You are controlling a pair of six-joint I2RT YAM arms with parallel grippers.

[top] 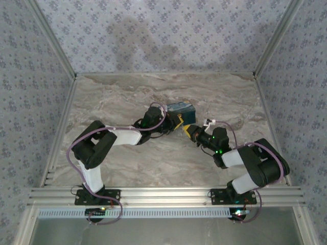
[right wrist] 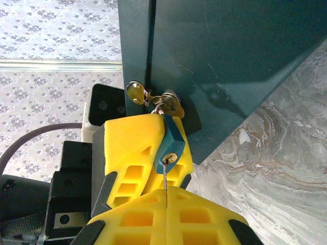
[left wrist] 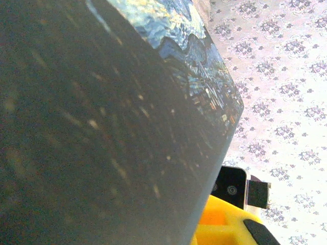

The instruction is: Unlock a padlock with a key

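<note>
The padlock (right wrist: pixel 172 143) hangs on the front of the box (right wrist: pixel 214 61), at six o'clock from the brass hasp (right wrist: pixel 171 104) it loops through. Its keyhole faces down toward my right wrist camera. In the top view the box sits a little toward twelve o'clock of the table's (top: pixel 127 168) middle.

The key (right wrist: pixel 166 176) enters the keyhole from six o'clock. Its thin blade runs straight from the lock into the seam between the right gripper's (right wrist: pixel 166 196) fingers, which are pressed together on it.

At nine o'clock of the lock is the left gripper (right wrist: pixel 148 143). Its jaws are narrow and one yellow finger lies flat against the lock body. I judge that it pinches the body to steady it, and the far finger shows at three o'clock of the lock.

As I read it, insertion is done and the turn is the step in hand. The shackle looks shut through the hasp, so nothing has released yet.

Next I want a clean roll of the right wrist about the blade's own line, with no sideways push, while the left side keeps the body from twisting along. The blade looks slender, so it could bend or slip in the pads if I go off-axis.
</note>
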